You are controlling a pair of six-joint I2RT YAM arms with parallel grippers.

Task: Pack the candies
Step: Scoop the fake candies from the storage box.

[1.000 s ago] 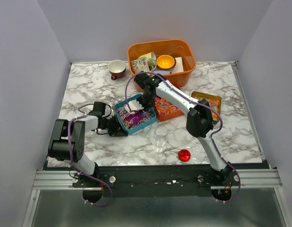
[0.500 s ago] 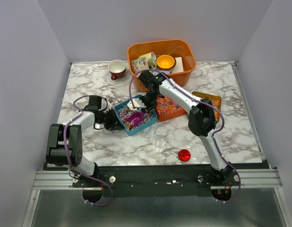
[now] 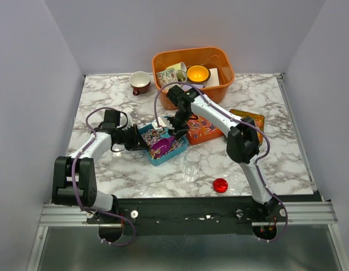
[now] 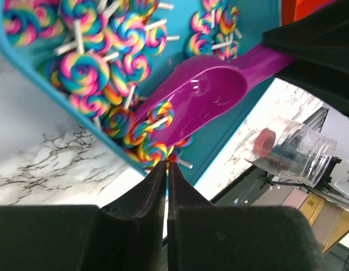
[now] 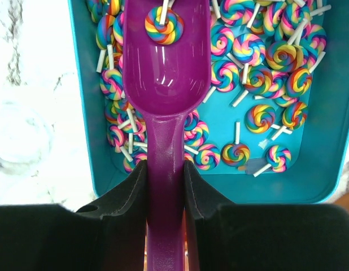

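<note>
The candies (image 5: 259,62) are small rainbow swirl lollipops heaped in a teal tray (image 3: 180,151). My right gripper (image 5: 164,166) is shut on the handle of the purple scoop (image 5: 166,68), whose bowl lies in the tray with a few candies in it. In the top view the right gripper (image 3: 175,127) hangs over the tray's far side. My left gripper (image 3: 142,138) is at the tray's left edge. In the left wrist view its jaws stand almost together at the tray's rim (image 4: 78,116), which runs beneath its tips (image 4: 166,165).
A clear cup (image 3: 192,164) stands in front of the tray, with a red lid (image 3: 220,184) to its right. An orange tray (image 3: 201,130) and a yellow one (image 3: 251,119) hold more sweets. At the back are an orange basin (image 3: 225,76) and a brown cup (image 3: 140,82).
The left gripper has moved from the tray's near left corner up along its left edge. The right gripper and scoop shifted slightly toward the near right.
</note>
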